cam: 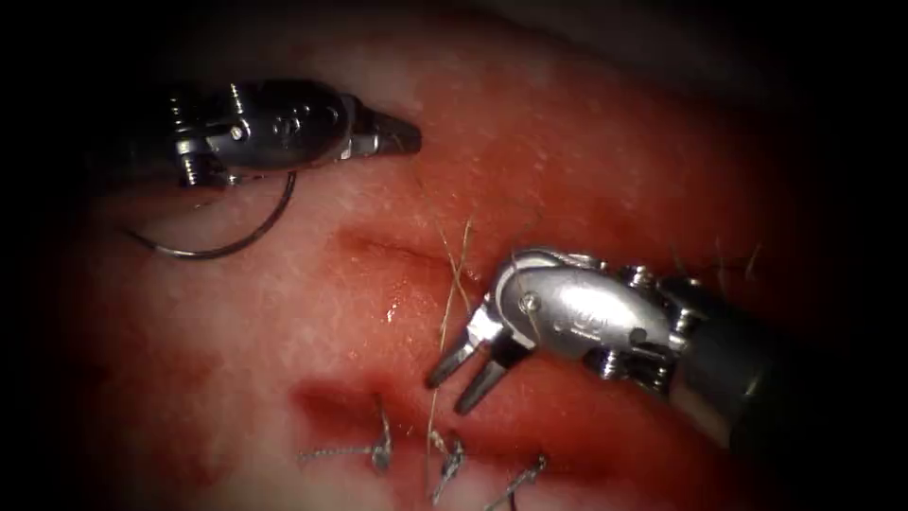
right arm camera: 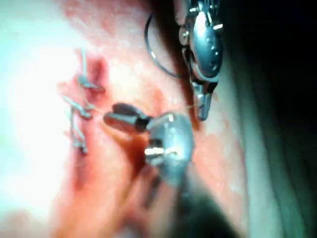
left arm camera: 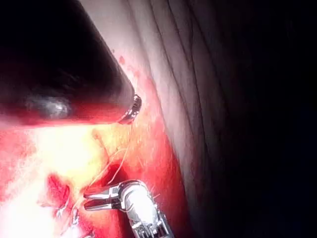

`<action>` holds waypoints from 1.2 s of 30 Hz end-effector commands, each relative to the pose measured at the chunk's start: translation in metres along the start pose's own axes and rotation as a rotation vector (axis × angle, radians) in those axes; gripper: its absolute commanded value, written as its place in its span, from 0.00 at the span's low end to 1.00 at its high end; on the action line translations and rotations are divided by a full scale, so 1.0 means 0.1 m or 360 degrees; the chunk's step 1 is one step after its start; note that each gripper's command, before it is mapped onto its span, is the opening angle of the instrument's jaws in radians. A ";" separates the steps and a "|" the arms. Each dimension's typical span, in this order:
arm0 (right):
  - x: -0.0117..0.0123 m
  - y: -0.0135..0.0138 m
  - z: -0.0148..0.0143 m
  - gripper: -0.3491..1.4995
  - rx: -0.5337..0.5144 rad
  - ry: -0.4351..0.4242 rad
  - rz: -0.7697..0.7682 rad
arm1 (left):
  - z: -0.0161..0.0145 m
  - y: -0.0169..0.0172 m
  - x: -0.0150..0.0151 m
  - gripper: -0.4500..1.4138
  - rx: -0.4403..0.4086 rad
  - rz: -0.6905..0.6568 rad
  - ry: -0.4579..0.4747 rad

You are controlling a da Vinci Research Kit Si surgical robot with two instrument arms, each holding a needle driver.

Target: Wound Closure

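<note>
Your right silver steel tool [cam: 463, 377], jaws parted, grips nothing, tips beside pale thread [cam: 452, 284]. Left tool [cam: 402, 134] clenched on thread; curved dark needle [cam: 241, 241] lies free below it, outside red tissue [cam: 605, 161].

Light falls brightest on the middle of the tissue [cam: 586, 161] and fades toward its edges. Beyond its far edge lies darkness. A pale ridged surface [left arm camera: 198, 99] runs beside the tissue and passes into shadow away from it.
</note>
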 end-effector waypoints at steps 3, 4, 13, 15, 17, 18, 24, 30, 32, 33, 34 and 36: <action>0.006 0.010 0.008 0.41 -0.0039 -0.0015 -0.0010 | 0.007 -0.003 0.003 0.05 -0.0003 -0.0007 0.0005; 0.008 0.010 0.011 0.43 -0.0039 -0.0015 -0.0010 | 0.007 -0.003 0.003 0.05 -0.0003 -0.0007 0.0005; 0.013 0.014 0.025 0.40 -0.0018 -0.0081 -0.0028 | 0.007 -0.004 0.003 0.05 -0.0016 -0.0016 0.0001; 0.009 0.015 0.021 0.39 -0.0019 -0.0086 -0.0026 | 0.006 -0.004 0.002 0.05 -0.0016 -0.0015 0.0001; 0.006 0.017 0.017 0.38 -0.0039 -0.0094 -0.0025 | 0.006 -0.004 0.002 0.05 -0.0017 -0.0024 0.0001; 0.004 0.018 0.015 0.38 -0.0040 -0.0100 -0.0024 | 0.006 -0.005 0.002 0.05 -0.0021 -0.0024 0.0003; 0.002 0.013 0.026 0.38 -0.0023 -0.0130 -0.0043 | 0.006 -0.005 0.002 0.05 -0.0022 -0.0023 0.0003; 0.003 0.009 0.037 0.37 -0.0014 -0.0141 -0.0051 | 0.006 -0.005 0.002 0.05 -0.0023 -0.0032 0.0003; 0.003 0.009 0.037 0.31 -0.0014 -0.0141 -0.0052 | 0.006 -0.005 0.002 0.05 -0.0023 -0.0032 0.0003; 0.002 0.008 0.038 0.27 -0.0013 -0.0146 -0.0052 | 0.005 -0.005 0.002 0.05 -0.0023 -0.0032 0.0003; 0.002 0.008 0.038 0.17 -0.0007 -0.0160 -0.0060 | 0.005 -0.006 0.002 0.05 -0.0024 -0.0032 0.0004; 0.001 0.009 0.037 0.00 0.0005 -0.0195 -0.0058 | 0.004 -0.005 0.001 0.05 -0.0025 -0.0031 0.0004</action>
